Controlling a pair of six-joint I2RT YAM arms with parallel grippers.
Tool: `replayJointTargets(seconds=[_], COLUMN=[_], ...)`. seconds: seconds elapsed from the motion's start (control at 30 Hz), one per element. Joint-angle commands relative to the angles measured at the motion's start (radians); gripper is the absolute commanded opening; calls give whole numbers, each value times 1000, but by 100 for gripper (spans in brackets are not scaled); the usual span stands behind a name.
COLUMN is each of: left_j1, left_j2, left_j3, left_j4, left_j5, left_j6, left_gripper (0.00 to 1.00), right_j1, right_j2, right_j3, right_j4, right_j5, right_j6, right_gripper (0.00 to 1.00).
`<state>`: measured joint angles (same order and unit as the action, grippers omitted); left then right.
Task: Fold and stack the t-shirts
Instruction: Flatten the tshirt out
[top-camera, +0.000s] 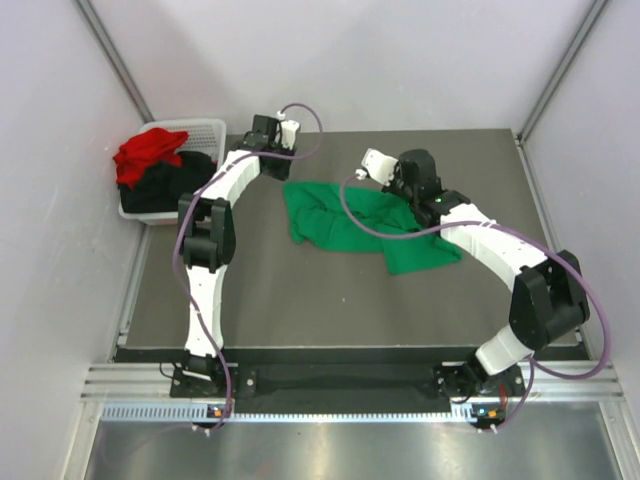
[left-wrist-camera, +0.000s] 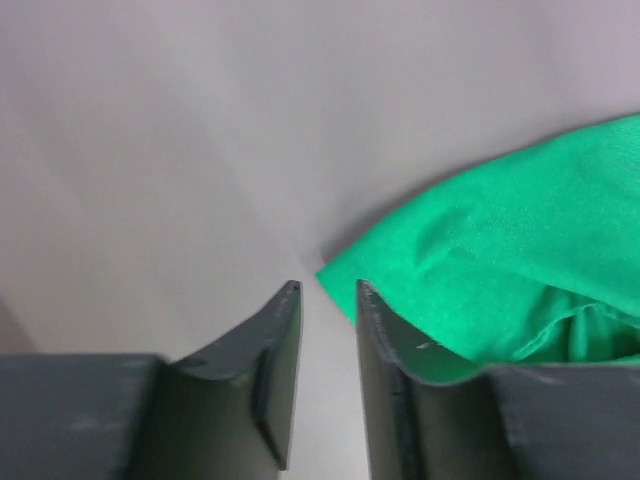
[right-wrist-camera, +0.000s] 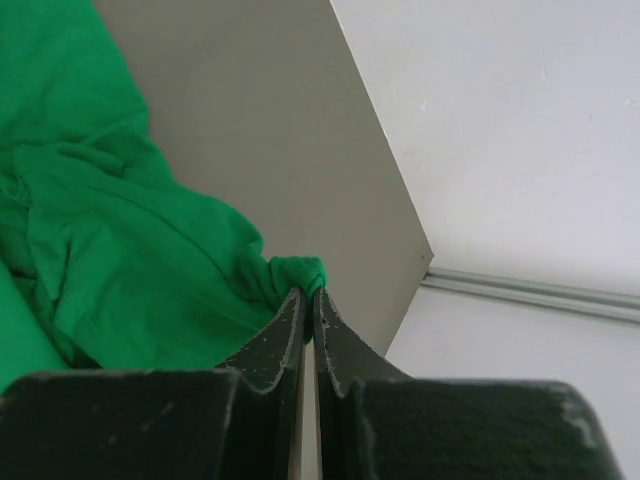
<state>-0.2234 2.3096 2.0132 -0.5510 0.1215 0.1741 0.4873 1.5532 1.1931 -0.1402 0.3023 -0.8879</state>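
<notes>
Grey tabletop (top-camera: 300, 290), green t-shirt (right-wrist-camera: 120, 270) edge inside right tool (right-wrist-camera: 308, 292)

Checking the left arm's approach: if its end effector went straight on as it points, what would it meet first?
Probably the corner of the green t-shirt, lying just ahead of the left end effector; depth is unclear.

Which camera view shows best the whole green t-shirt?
The top external view: the green t-shirt lies there nearly whole, crumpled on the table. The right wrist view shows only a part, one corner pinched by the right gripper. The left wrist view shows only an edge, just ahead of the left gripper.
</notes>
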Motion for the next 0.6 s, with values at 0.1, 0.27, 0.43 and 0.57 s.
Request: replayJointTargets(seconds=[0.1, 0.27, 0.43, 0.57], left_j1=[-17, -36, -40, -40], left_j2=[-70, -151, -194, -199], left_j3=[10, -111, -203, -228], left_j4=[-125, -181, -179, -176], left_j5=[62, 135, 150, 148], left_j6=[68, 64, 65, 65], left_gripper=[29, 36, 36, 36], right_j1=[-19, -27, -26, -26], right_j2=[-30, -19, 1, 8], right_j3=[33, 31, 43, 51], right_j4=[42, 40, 30, 27], right_j5=[15, 6, 4, 0], right_j6=[38, 46, 55, 61], right_gripper=[0, 0, 0, 0])
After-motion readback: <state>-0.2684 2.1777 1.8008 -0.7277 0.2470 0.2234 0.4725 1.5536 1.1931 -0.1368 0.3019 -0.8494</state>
